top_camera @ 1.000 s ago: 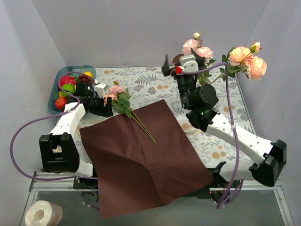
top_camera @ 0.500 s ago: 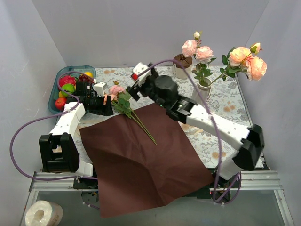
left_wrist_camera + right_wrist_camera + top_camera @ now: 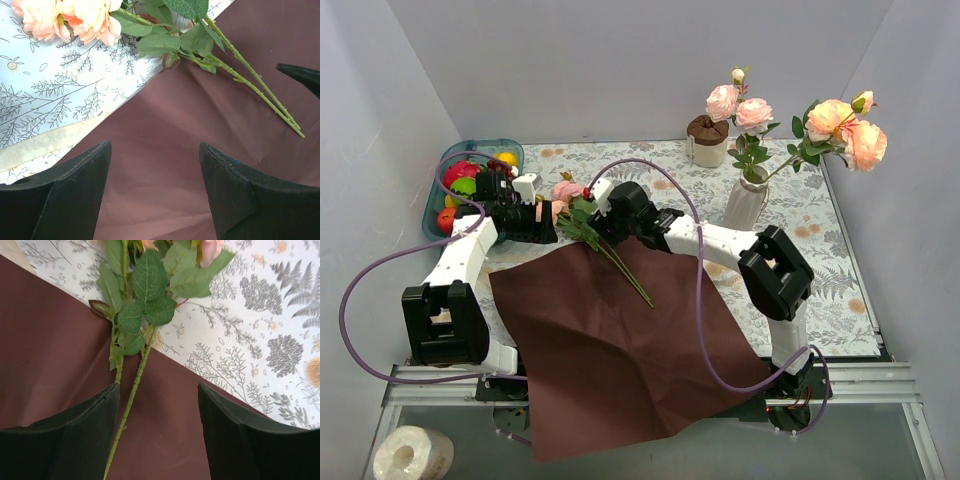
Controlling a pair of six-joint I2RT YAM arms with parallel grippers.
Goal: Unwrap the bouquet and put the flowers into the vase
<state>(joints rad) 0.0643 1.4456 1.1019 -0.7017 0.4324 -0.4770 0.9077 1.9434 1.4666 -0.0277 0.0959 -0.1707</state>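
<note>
Right gripper [image 3: 157,390]: fingers wide, straddling the loose flower [image 3: 136,375] stem, not clamped on it. Left gripper [image 3: 155,147]: fingers wide, nothing between, over the paper [image 3: 165,165] edge. The flower's 2 stems lie on the far corner of the flattened paper, bloom on the tablecloth [image 3: 800,250]. Vase [image 3: 744,203] at right rear, upright, holding pink and peach flowers [image 3: 845,125].
</note>
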